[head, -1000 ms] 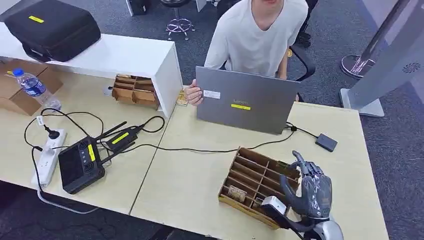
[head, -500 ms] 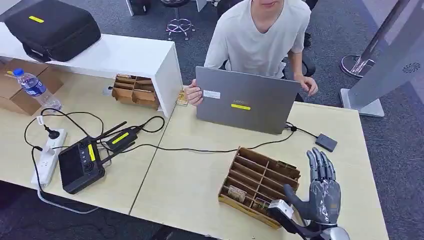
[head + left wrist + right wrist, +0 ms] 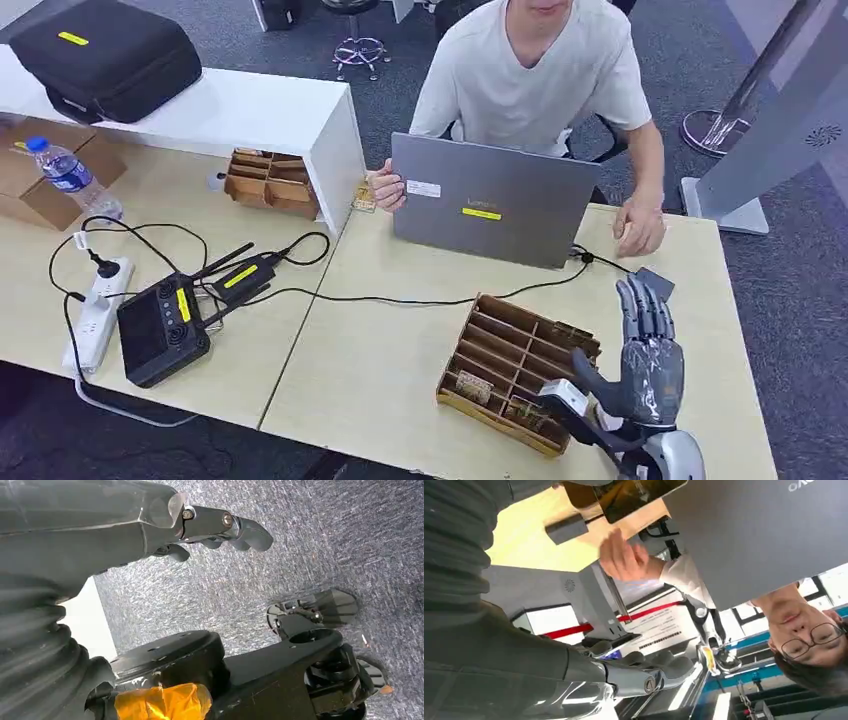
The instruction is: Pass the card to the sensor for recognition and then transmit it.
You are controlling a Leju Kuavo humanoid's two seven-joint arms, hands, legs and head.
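My right hand (image 3: 645, 370) hovers at the table's near right, just right of the wooden slotted tray (image 3: 500, 345). Its fingers point straight toward the small dark sensor box (image 3: 652, 283) and its thumb is spread toward the tray, with nothing visible in its grasp. Cards (image 3: 475, 388) stand in the tray's slots. In the right wrist view a glossy dark card (image 3: 639, 497) shows close to the hand; I cannot tell whether it touches it. The sensor box (image 3: 566, 528) lies beyond. My left hand (image 3: 215, 525) hangs over grey carpet, loosely bent and holding nothing.
A person sits behind a grey laptop (image 3: 490, 205), with one hand (image 3: 640, 232) on the table just beyond the sensor box. A cable (image 3: 400, 300) runs across the table to a black controller (image 3: 160, 330). At far left are a power strip (image 3: 95, 310) and a bottle (image 3: 65, 175).
My right hand uncurled its fingers from over the tray's near right corner and shifted right, toward the sensor box. The person's hand came down onto the table beside the sensor.
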